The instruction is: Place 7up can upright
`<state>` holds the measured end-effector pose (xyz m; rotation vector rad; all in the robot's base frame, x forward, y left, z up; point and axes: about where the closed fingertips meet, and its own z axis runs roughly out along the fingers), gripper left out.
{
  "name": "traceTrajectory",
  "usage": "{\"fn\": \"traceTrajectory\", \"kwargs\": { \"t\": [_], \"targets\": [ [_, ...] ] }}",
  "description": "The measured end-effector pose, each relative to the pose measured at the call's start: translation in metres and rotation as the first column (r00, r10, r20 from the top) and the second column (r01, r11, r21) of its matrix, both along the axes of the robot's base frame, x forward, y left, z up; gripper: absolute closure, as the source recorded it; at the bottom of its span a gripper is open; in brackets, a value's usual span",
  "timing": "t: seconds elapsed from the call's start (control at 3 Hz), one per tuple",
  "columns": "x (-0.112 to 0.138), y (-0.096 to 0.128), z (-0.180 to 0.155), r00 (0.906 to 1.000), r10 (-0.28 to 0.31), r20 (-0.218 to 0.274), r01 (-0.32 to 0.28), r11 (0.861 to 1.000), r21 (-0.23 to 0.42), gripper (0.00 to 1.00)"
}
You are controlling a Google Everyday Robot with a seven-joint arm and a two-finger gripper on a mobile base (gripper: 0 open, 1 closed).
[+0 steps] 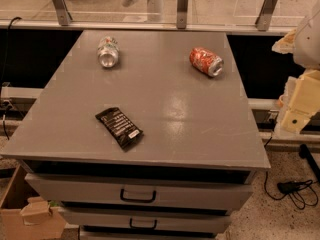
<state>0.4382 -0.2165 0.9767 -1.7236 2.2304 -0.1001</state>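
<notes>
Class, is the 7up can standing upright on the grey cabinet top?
No. The 7up can lies on its side on the cabinet top, and the gripper sits beyond its right edge.

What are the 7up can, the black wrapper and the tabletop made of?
The 7up can: thin aluminium by the look, with a glossy printed wall and a bare shiny end.
The black wrapper: probably plastic film, creased, with a faint sheen.
The tabletop: smooth grey, painted metal or laminate, with soft glare.
The pincer: beyond the right edge, cream, plastic-looking.
</notes>
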Motion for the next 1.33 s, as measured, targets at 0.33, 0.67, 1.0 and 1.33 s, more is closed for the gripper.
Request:
{"fn": "traceTrajectory", "kwargs": {
  "t": [0.33,0.67,1.0,1.33],
  "targets": [
    [0.0,0.0,0.0,1.0,0.0,0.0,0.0,1.0,0.0,0.0],
    [0.007,0.01,0.0,1.0,0.001,0.001,-0.001,0.999,0.037,0.0],
    [0.047,0.055,0.001,0.9992,0.034,0.022,-0.036,0.995,0.088,0.0],
    [0.103,0.137,0.009,0.9922,0.103,0.07,-0.112,0.984,0.14,0.0]
  ]
}}
